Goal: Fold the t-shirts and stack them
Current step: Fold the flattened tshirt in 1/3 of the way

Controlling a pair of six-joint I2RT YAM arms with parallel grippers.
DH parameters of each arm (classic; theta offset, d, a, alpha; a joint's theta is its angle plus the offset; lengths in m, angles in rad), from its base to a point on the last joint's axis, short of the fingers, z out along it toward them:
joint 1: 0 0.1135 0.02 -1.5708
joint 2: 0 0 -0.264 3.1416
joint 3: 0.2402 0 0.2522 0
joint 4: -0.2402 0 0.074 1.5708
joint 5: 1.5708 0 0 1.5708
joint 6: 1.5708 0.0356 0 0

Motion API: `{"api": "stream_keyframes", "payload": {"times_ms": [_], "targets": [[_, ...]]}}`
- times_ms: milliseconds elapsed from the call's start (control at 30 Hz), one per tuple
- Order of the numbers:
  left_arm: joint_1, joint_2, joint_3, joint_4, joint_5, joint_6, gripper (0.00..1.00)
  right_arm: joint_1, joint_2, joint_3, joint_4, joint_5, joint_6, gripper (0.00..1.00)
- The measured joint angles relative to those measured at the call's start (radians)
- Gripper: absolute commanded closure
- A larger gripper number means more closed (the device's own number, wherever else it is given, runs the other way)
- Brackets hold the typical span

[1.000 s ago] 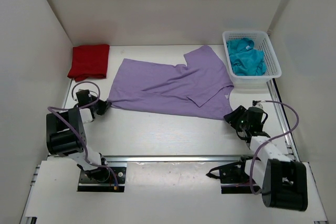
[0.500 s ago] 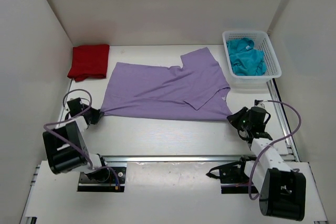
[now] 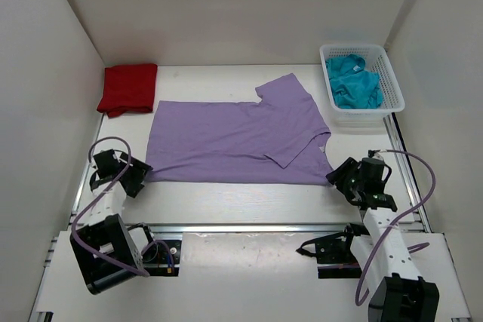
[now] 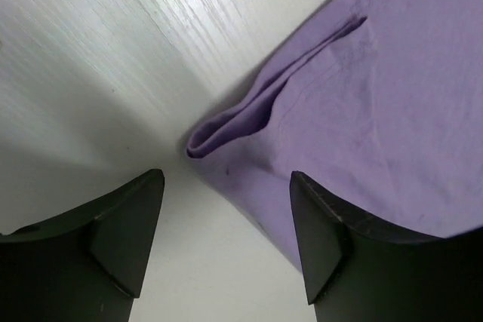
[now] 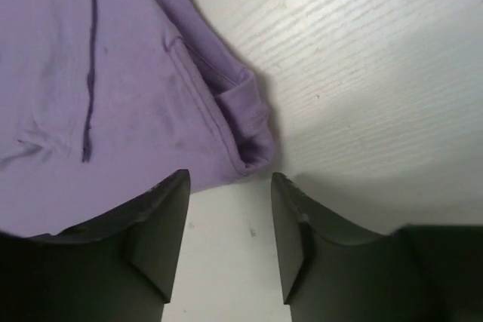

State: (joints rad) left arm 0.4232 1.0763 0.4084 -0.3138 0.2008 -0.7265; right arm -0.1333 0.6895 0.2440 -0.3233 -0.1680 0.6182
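Note:
The lavender t-shirt [image 3: 234, 141] lies spread flat across the middle of the table, one sleeve toward the back right. My left gripper [image 3: 139, 176] is open just off its near-left corner [image 4: 226, 130], fingers [image 4: 128, 239] apart over bare table, holding nothing. Just short of the near-right corner [image 5: 249, 133], my right gripper [image 3: 338, 176] is open too, with the shirt's corner showing between its fingertips [image 5: 294, 231]. The red t-shirt [image 3: 128, 88] sits folded at the back left. The teal t-shirt [image 3: 353, 82] lies crumpled in the basket.
A white mesh basket [image 3: 394, 84] stands at the back right against the wall. White walls enclose the table [image 3: 241, 201] on three sides. A metal rail runs along the near edge by the arm bases.
Both grippers drew the lavender shirt's near edge toward the front, flattening it, then let go of its corners and opened. The shirt now lies straighter.

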Motion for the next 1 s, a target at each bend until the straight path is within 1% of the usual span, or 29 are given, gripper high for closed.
{"api": "stream_keyframes", "payload": {"times_ms": [33, 67, 100, 133, 167, 200, 233, 267, 300, 333, 400, 533, 667, 700, 733, 767, 833, 900, 933, 1000], "targets": [[-0.012, -0.003, 0.005, -0.013, -0.006, 0.005, 0.30, 0.000, -0.004, 0.024, -0.023, 0.005, -0.010, 0.52], [-0.024, -0.005, 0.014, -0.027, -0.013, 0.012, 0.32, 0.000, -0.005, 0.046, -0.036, 0.010, -0.018, 0.52], [-0.045, -0.011, 0.025, -0.033, -0.022, 0.026, 0.38, 0.002, -0.009, 0.071, -0.047, 0.013, -0.027, 0.53], [-0.076, -0.023, 0.037, -0.035, -0.036, 0.039, 0.46, 0.005, -0.013, 0.096, -0.054, 0.014, -0.037, 0.57], [-0.116, -0.042, 0.049, -0.029, -0.047, 0.049, 0.49, 0.011, -0.017, 0.120, -0.054, 0.016, -0.048, 0.62], [-0.172, -0.068, 0.062, -0.014, -0.062, 0.066, 0.54, 0.018, -0.018, 0.142, -0.053, 0.018, -0.058, 0.74], [-0.217, -0.091, 0.072, 0.003, -0.064, 0.081, 0.66, 0.028, -0.016, 0.161, -0.050, 0.016, -0.069, 0.87], [-0.270, -0.111, 0.084, 0.025, -0.065, 0.092, 0.70, 0.045, -0.008, 0.174, -0.038, 0.014, -0.077, 0.96], [-0.326, -0.122, 0.098, 0.047, -0.070, 0.106, 0.77, 0.075, 0.006, 0.179, -0.019, 0.015, -0.074, 1.00], [-0.380, -0.121, 0.115, 0.066, -0.071, 0.117, 0.81, 0.112, 0.021, 0.179, 0.003, 0.010, -0.075, 1.00], [-0.486, -0.084, 0.146, 0.103, -0.091, 0.128, 0.84, 0.202, 0.084, 0.179, 0.054, 0.002, -0.072, 1.00], [-0.698, 0.026, 0.160, 0.177, -0.115, 0.118, 0.88, 0.375, 0.300, 0.202, 0.154, -0.006, -0.075, 1.00], [-0.853, 0.147, 0.160, 0.253, -0.115, 0.095, 0.89, 0.430, 0.479, 0.231, 0.249, -0.027, -0.075, 1.00], [-0.881, 0.185, 0.160, 0.280, -0.110, 0.089, 0.88, 0.438, 0.520, 0.241, 0.273, -0.029, -0.075, 0.95], [-0.901, 0.216, 0.159, 0.301, -0.107, 0.085, 0.88, 0.449, 0.593, 0.265, 0.314, -0.036, -0.075, 0.81], [-0.928, 0.262, 0.159, 0.328, -0.101, 0.075, 0.88, 0.449, 0.595, 0.266, 0.315, -0.037, -0.075, 0.79], [-0.959, 0.290, 0.157, 0.364, -0.096, 0.065, 0.87, 0.459, 0.629, 0.279, 0.341, -0.042, -0.074, 0.72], [-0.995, 0.308, 0.157, 0.399, -0.094, 0.058, 0.87, 0.472, 0.661, 0.286, 0.372, -0.044, -0.070, 0.68], [-1.011, 0.312, 0.156, 0.410, -0.092, 0.056, 0.87, 0.474, 0.669, 0.287, 0.380, -0.047, -0.070, 0.67], [-1.045, 0.317, 0.150, 0.439, -0.087, 0.053, 0.87, 0.475, 0.687, 0.287, 0.396, -0.057, -0.069, 0.68]]}}
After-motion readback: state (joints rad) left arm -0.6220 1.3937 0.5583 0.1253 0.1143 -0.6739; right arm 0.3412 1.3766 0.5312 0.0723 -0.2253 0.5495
